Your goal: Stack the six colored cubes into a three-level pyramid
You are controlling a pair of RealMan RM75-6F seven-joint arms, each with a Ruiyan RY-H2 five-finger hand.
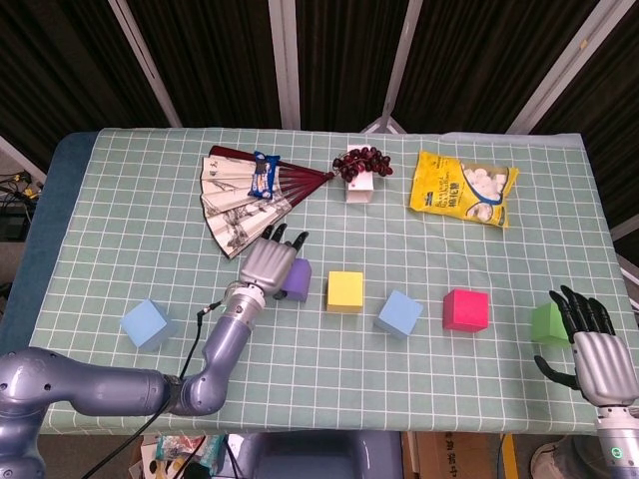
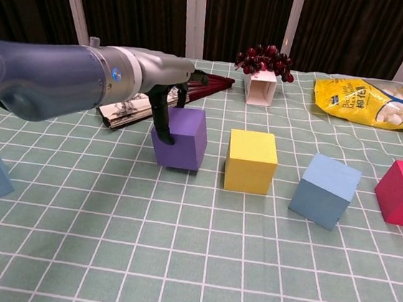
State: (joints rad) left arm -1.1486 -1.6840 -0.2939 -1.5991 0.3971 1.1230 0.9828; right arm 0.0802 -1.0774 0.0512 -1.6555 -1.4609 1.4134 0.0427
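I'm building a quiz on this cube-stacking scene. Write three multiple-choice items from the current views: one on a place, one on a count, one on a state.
1. Which cube lies nearest the right robot hand?
A. green
B. yellow
C. purple

2. How many light blue cubes are on the table?
A. one
B. two
C. three

3. How do the cubes stand?
A. three stacked
B. two stacked
C. none stacked

Answers:
1 A: the green cube sits right by the right robot hand at the table's right edge.
2 B: one blue cube lies far left, another between the yellow cube and red cube.
3 C: no cube is on another; the left robot hand is on the purple cube, which it holds just above the cloth.
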